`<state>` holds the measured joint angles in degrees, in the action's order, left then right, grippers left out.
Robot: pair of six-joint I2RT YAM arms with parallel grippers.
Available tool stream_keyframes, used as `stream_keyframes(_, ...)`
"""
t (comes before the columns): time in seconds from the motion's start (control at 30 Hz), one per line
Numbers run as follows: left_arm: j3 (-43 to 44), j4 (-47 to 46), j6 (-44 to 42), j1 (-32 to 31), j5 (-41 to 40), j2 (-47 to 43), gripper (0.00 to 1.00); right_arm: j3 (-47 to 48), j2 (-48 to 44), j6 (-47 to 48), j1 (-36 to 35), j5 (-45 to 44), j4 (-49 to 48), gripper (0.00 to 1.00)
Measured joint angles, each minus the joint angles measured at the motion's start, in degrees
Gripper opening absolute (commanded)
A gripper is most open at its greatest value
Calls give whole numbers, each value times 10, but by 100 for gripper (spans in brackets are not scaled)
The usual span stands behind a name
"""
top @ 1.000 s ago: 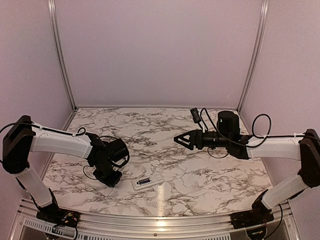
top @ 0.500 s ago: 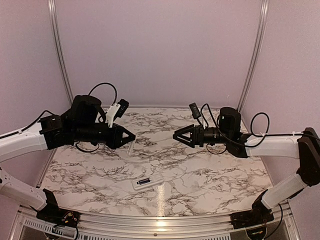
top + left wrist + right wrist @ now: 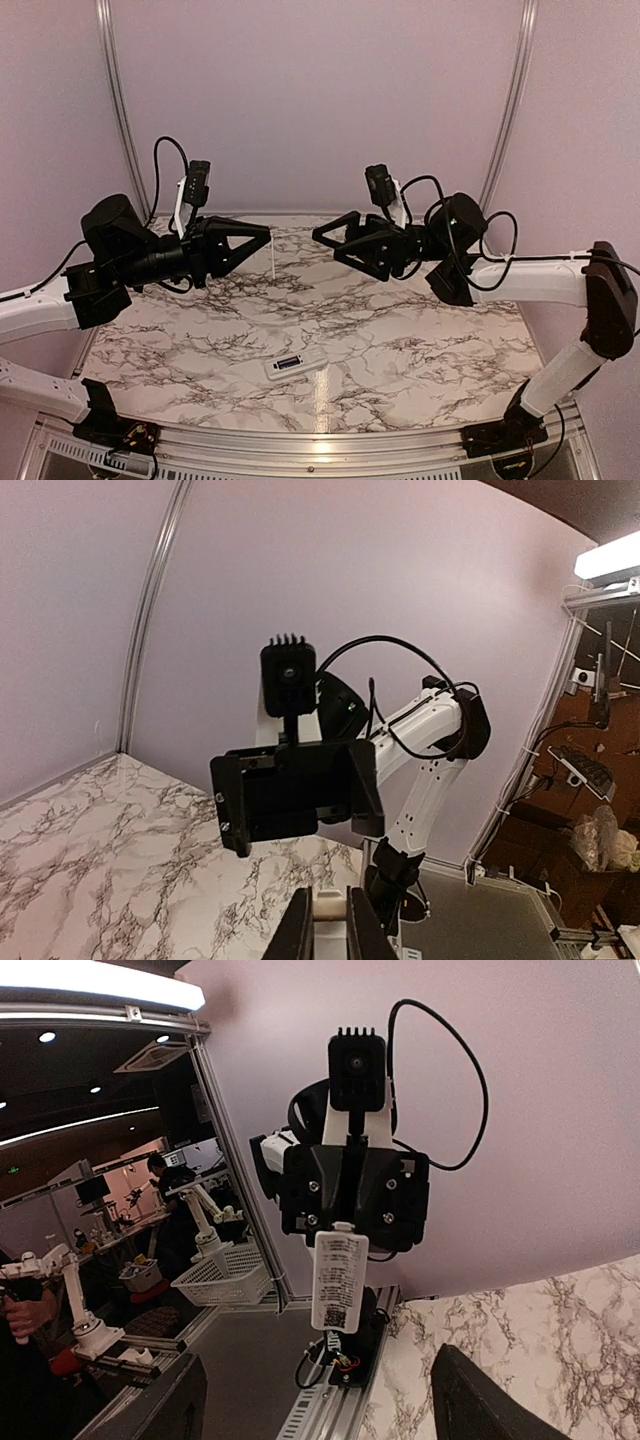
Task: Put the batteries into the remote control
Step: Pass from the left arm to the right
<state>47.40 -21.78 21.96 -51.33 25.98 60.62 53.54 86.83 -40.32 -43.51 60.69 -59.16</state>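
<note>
Left hand [image 3: 266, 238]: pressed together, pinching a thin white plate [image 3: 340, 1280], free end hanging below the grip. Right hand [image 3: 324, 243]: spread, facing it, apart; should close squarely on that free end before left releases. Remote control [image 3: 297, 364]: on bench [image 3: 420, 340] below both hands; batteries unseen

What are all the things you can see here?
table: one, white marble with grey veins, under both arms
remote control: one, white, lying on the table near the front middle
flat piece: one, white with a printed label, in the air, pinched by the left gripper
left gripper: one, black, shut on the flat piece, above the table
right gripper: one, black, open, above the table, facing the left one
</note>
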Motion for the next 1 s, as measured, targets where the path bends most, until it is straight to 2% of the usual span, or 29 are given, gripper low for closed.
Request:
stream_keyframes(0.1, -16, -63, -2, 0, 33, -20, 0, 26, 67, -136, -3, 19, -92, 66)
stream_keyframes(0.2, -17, -110, -7, -3, 59, -30, 0, 71, 153, -277, -8, 23, -127, 64)
stream_keyframes(0.33, -17, -149, -18, -8, 85, -34, 0, 97, 203, -368, -35, 33, -131, 64)
stream_keyframes(0.6, -17, -167, -47, -12, 106, -34, 0, 180, 209, -444, -78, 42, -157, 60)
stream_keyframes(1.0, -23, -193, -52, -12, 106, -33, 0, 235, 209, -473, -112, 65, -163, 49)
